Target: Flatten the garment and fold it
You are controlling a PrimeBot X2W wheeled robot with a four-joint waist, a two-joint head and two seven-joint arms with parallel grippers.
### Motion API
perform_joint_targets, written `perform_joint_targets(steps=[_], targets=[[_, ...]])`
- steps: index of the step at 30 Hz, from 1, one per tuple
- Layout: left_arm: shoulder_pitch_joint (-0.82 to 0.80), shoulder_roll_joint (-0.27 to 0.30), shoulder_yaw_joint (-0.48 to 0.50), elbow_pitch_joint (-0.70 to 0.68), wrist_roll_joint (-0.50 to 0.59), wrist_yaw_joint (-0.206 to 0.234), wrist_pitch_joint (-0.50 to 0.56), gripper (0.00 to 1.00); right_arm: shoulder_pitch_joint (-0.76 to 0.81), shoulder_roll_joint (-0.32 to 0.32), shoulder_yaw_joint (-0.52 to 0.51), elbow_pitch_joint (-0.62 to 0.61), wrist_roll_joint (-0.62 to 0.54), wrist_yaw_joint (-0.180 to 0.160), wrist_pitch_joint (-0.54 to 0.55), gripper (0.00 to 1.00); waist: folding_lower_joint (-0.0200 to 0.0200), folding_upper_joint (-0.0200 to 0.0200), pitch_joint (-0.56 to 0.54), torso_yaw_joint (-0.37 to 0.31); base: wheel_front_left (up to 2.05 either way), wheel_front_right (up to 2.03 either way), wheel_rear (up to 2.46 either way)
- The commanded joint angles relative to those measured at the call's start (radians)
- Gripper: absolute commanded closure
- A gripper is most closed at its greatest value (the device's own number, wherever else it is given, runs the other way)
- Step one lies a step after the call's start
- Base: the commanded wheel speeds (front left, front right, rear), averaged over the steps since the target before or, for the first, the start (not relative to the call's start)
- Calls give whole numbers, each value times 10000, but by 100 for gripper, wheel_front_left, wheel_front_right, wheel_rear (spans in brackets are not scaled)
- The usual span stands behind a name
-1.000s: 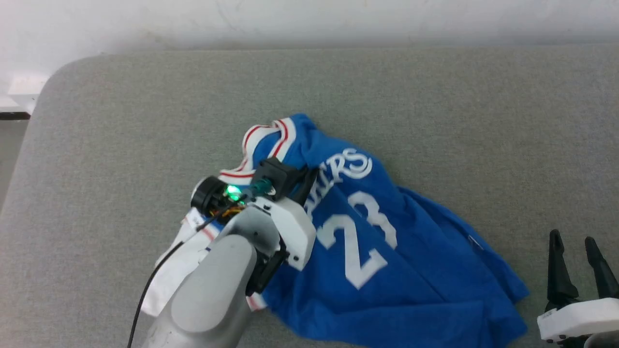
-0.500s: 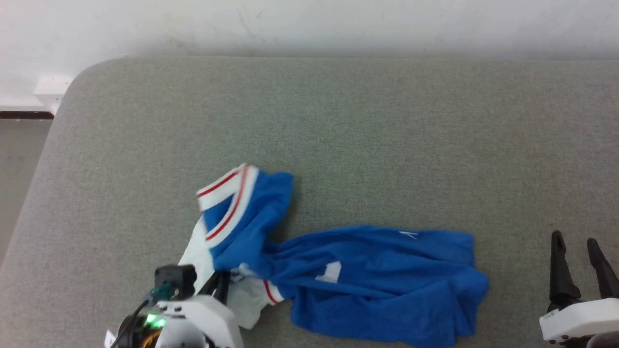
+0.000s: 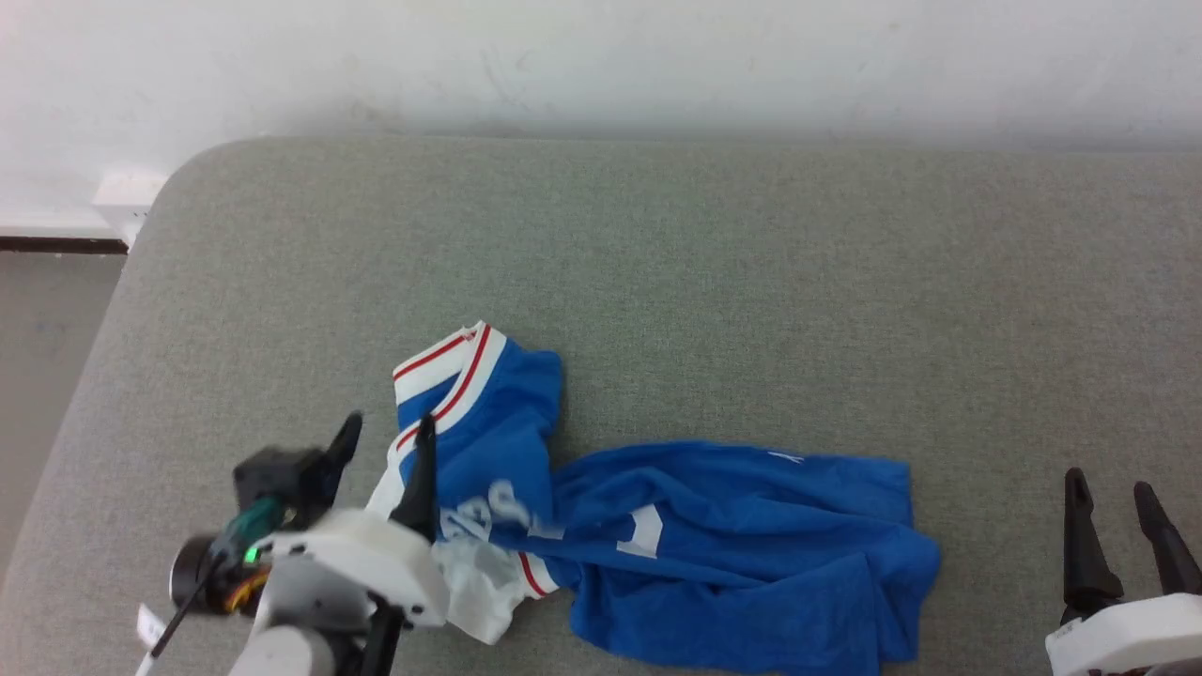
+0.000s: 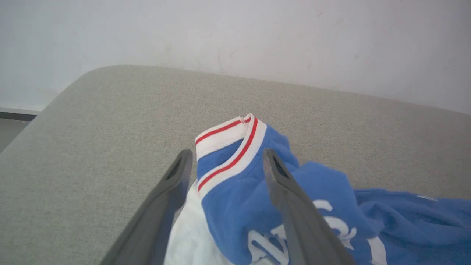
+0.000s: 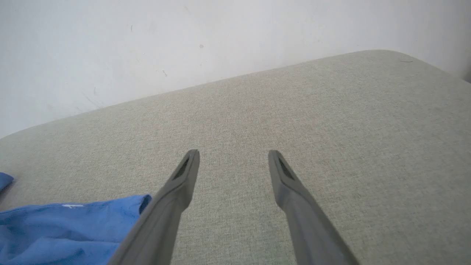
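Crumpled blue jersey shirt [image 3: 732, 535] lies unfolded on the near-left part of the bench [image 3: 751, 282]. Its body is bunched to the right, striped trim [image 3: 451, 371] sticks up at the left end, and a white sleeve [image 3: 474, 587] sits by the near edge. Wide-spread left claw [image 3: 388, 427] straddles the trim end and holds nothing; its right finger maybe brushes cloth, hard to tell. Empty right claw [image 3: 1108, 481], also wide, sits well off the shirt's right end. Bench is grey woven fabric with a rounded corner, set against a scuffed white wall [image 3: 601, 56]. Grey floor [image 3: 47, 357] at left.
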Motion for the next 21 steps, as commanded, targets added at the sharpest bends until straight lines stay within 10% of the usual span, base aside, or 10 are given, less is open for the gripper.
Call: perform_joint_targets(steps=[1,7,21], targets=[[-294,100,-129,-224,237,58,146,0,103,-1,7,-26,-36,-7,15,0,1,0,-70,5,0,0,0],[-1715,142,-1501,-371,1010,-580,1341,0,58,-1,186,-46,-7,-7,46,0,1,0,-57,-153,0,0,0],[-4486,319,-3584,4641,2911,-1674,3426,0,-280,-1,193,-74,26,-7,-44,0,1,0,896,-881,0,0,0]])
